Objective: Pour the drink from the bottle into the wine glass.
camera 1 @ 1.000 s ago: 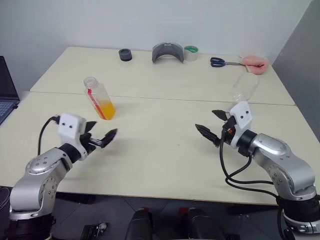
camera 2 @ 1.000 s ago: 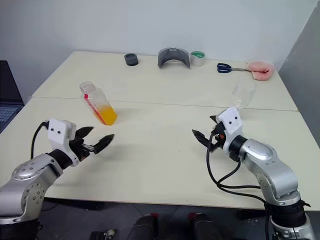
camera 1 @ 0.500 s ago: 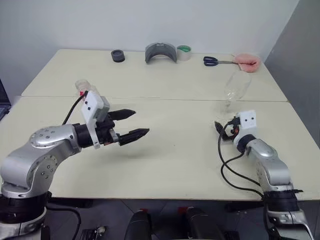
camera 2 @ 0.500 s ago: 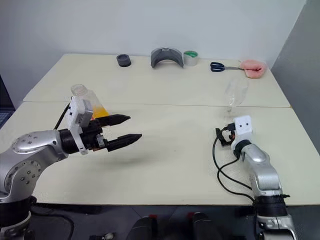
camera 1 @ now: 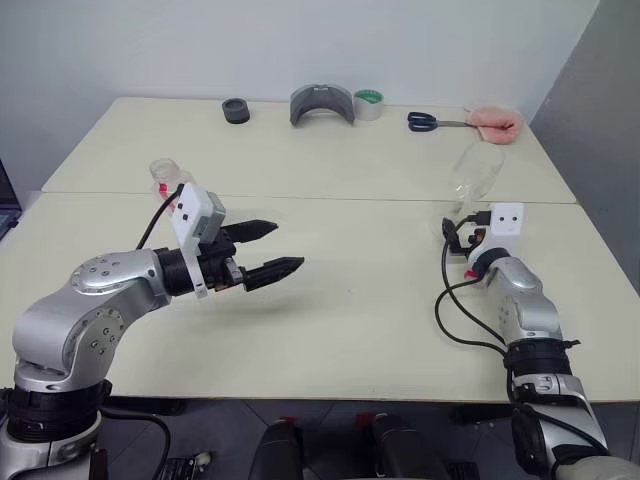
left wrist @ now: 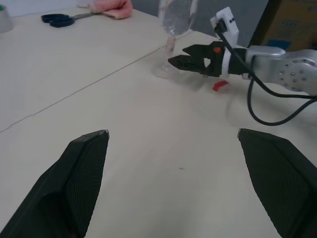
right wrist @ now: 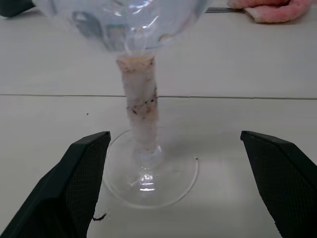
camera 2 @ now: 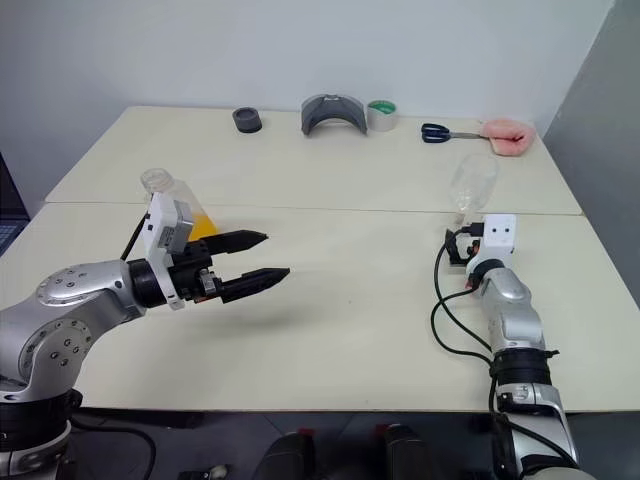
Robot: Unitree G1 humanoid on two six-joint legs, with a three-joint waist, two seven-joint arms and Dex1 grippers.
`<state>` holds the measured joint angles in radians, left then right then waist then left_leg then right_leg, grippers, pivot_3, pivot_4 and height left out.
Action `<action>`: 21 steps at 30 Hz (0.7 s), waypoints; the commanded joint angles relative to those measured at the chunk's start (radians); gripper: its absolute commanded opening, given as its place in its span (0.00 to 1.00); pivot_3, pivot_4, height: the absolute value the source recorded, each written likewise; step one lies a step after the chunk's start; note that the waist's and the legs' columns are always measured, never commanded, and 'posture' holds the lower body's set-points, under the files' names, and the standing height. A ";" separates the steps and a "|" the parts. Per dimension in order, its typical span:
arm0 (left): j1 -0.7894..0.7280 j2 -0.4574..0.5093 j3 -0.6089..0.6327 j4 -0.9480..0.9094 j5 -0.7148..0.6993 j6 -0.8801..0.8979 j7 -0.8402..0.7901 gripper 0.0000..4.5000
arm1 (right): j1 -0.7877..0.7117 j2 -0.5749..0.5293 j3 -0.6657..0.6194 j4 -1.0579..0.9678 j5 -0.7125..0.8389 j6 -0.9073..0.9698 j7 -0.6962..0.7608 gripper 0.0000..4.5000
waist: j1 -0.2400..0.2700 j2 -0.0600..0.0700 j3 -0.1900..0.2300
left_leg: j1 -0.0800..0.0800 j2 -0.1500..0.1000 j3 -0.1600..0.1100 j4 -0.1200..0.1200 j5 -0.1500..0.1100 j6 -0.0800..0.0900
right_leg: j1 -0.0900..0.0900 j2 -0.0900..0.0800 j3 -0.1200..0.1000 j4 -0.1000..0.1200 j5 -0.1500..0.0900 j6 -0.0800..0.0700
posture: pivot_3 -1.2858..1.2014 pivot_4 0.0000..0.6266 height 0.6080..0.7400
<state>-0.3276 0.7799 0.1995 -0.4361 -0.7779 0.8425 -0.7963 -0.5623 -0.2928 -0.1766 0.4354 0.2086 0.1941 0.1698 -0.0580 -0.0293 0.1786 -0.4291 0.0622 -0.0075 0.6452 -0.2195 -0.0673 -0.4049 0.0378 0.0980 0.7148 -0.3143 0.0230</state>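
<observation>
Bottle (camera 2: 160, 186) label unreadable; left claw (camera 2: 258, 257) and right claw (left wrist: 174, 55) released.

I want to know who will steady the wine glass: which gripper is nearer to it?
Right. The right gripper is open just in front of the wine glass, level with its stem. The left gripper, also open, hangs over the table's middle, far from it.
</observation>
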 commanded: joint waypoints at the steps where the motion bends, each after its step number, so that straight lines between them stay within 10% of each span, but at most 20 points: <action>1: -0.010 0.007 0.008 -0.028 -0.020 0.000 0.001 1.00 | -0.048 0.004 -0.011 0.025 -0.009 -0.061 0.003 1.00 | 0.000 0.000 0.000 | 0.000 0.000 0.000 0.000 0.000 0.000 | 0.000 0.000 0.000 0.000 0.000 0.000 | 0.52 0.24 1.00; 11: -0.036 0.014 0.001 -0.010 -0.015 0.004 0.001 1.00 | -0.136 0.015 -0.001 0.167 -0.039 -0.146 0.029 1.00 | -0.001 0.000 0.000 | 0.000 0.000 0.000 0.000 0.000 0.000 | 0.000 0.000 0.000 0.000 0.000 0.000 | 0.52 0.24 1.00; 21: -0.029 0.028 0.005 0.003 -0.005 -0.003 -0.007 1.00 | -0.167 0.018 0.000 0.206 -0.027 -0.199 0.068 0.34 | -0.001 0.000 0.000 | 0.000 0.000 0.000 0.000 0.000 0.000 | 0.000 0.000 0.000 0.000 0.000 0.000 | 0.52 0.24 1.00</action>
<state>-0.3530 0.7919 0.1995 -0.4202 -0.7843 0.8470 -0.7973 -0.7000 -0.2679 -0.1737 0.6540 0.1787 0.0279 0.2156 -0.0585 -0.0291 0.1788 -0.4290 0.0621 -0.0075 0.6453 -0.2194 -0.0673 -0.4049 0.0377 0.0978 0.7149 -0.3143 0.0230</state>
